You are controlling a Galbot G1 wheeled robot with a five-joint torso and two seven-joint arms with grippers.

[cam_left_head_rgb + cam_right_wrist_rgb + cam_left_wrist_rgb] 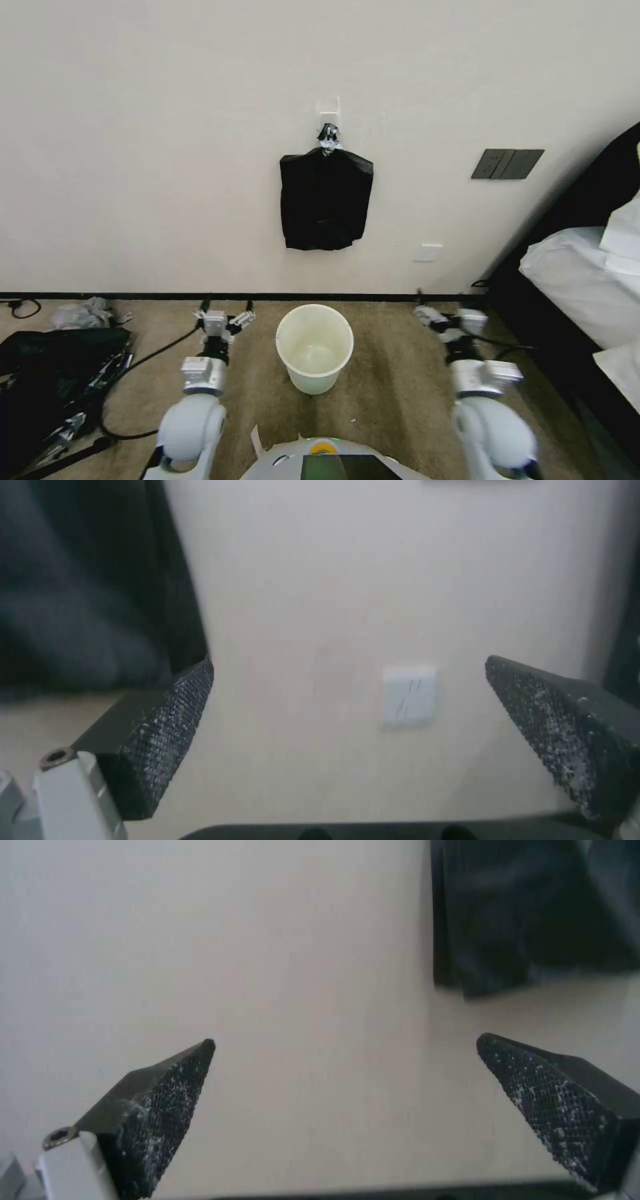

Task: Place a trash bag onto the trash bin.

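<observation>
The left gripper (227, 319) is moving high over the tan carpet (387, 380) with its dark textured fingers (167, 1110) spread wide apart and holding nothing, pointing at the pale wall (167, 167). Just to the right of those fingers, the small round cream-white plastic trash bin (314, 348) is standing upright and unlined, while the flat black glossy plastic bag bundle (325, 200) is hanging from a white wall hook (328, 107) above and beyond both grippers. The right gripper (427, 313) is moving right of the bin, its fingers (167, 730) likewise gaping wide and gripping nothing, with a white wall socket (409, 696) showing between them.
</observation>
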